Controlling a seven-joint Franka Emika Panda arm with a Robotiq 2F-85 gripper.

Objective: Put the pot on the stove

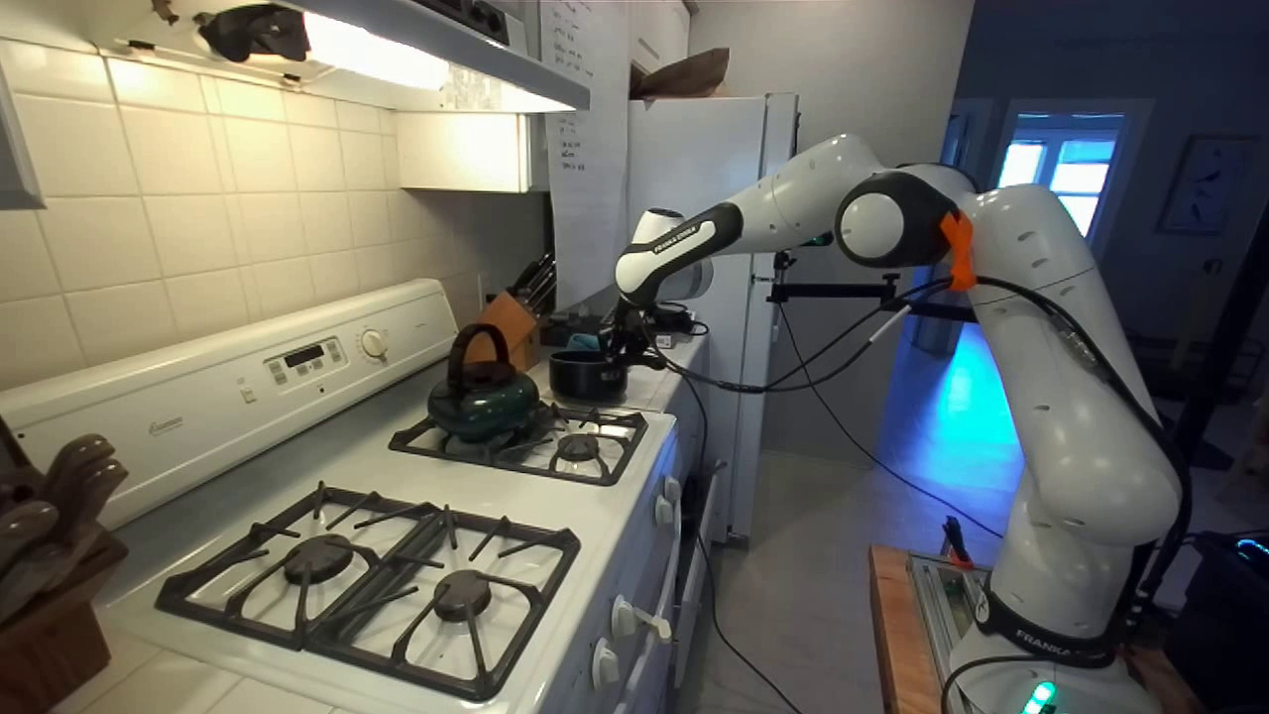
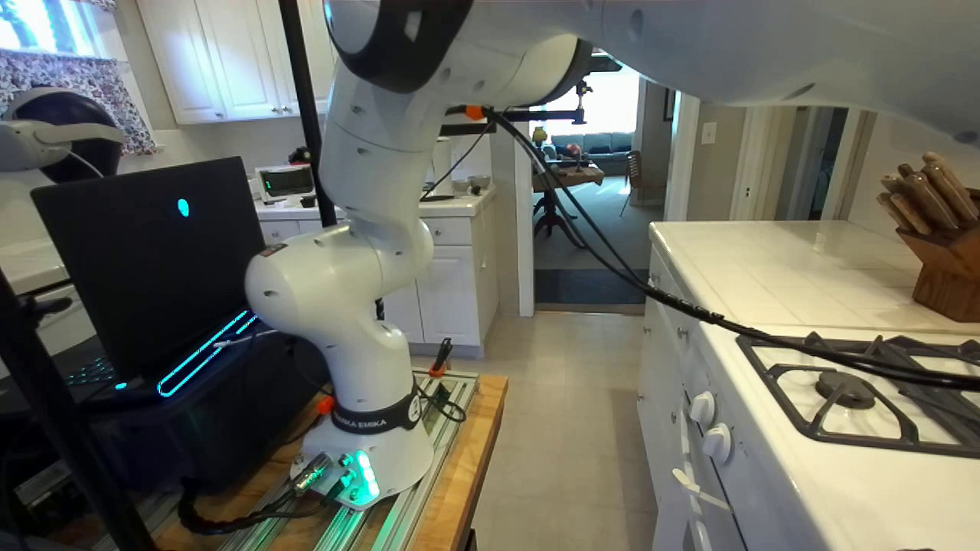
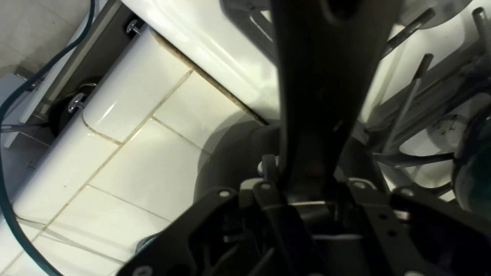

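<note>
Wrist view and an exterior view together put the small, low, straight-sided black pot (image 1: 587, 379) at the white-tiled table (image 3: 130, 165), hard by the brown seam (image 3: 226, 93) where the tiles meet the white gas stove (image 1: 476, 489); whether its base touches the tiles we cannot tell. We see its long black handle (image 3: 326, 84) reach out between the jaws of the black, jointed end effector (image 3: 307, 174), which looks clamped on it close to the pot's wall. The pot lies just below the end effector, and the handle's long axis runs up the wrist view, over the stove. We judge a sideways carry is called for, to the nearest burner (image 1: 578, 448), with care for the rounded, dark-green kettle (image 1: 484, 402) just beside the pot.
</note>
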